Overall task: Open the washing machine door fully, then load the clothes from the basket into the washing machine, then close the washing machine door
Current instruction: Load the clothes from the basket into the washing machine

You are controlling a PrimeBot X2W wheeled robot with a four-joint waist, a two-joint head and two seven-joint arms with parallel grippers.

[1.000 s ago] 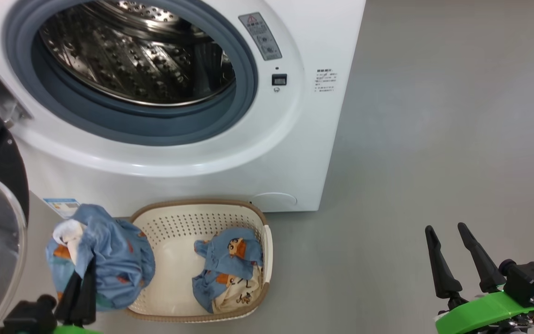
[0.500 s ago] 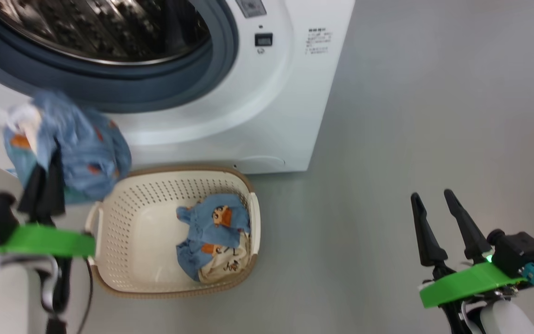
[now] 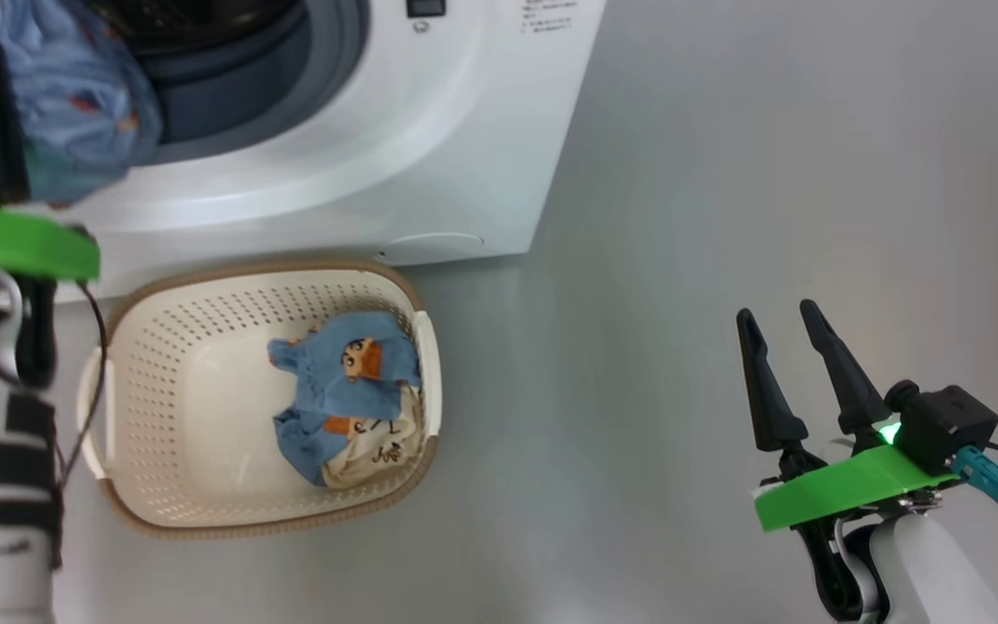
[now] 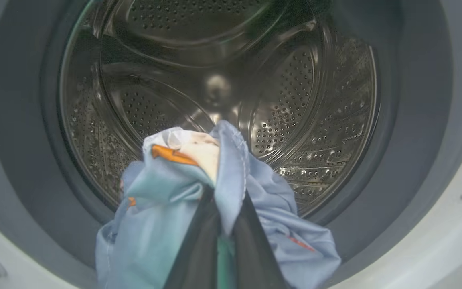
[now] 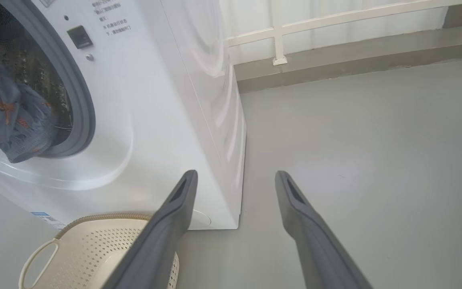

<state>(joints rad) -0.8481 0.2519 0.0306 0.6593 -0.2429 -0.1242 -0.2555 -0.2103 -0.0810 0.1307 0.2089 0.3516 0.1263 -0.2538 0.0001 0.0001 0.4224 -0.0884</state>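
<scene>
In the left wrist view the left hand (image 4: 226, 200) gripped a blue garment (image 4: 163, 216) at the washing machine (image 4: 315, 120) mouth. The head view showed more clothes (image 3: 343, 390) in the basket (image 3: 204, 286) and the right hand (image 3: 774, 310) spread wide, empty.

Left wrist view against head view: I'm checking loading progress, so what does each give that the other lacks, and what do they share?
Left wrist view: the steel drum, its perforated inside seen straight through the mouth. Head view: the basket with a blue and cream garment in it, and the right gripper open above the floor. Shared: the blue garment pinched in the shut left gripper, in front of the grey gasket.
</scene>
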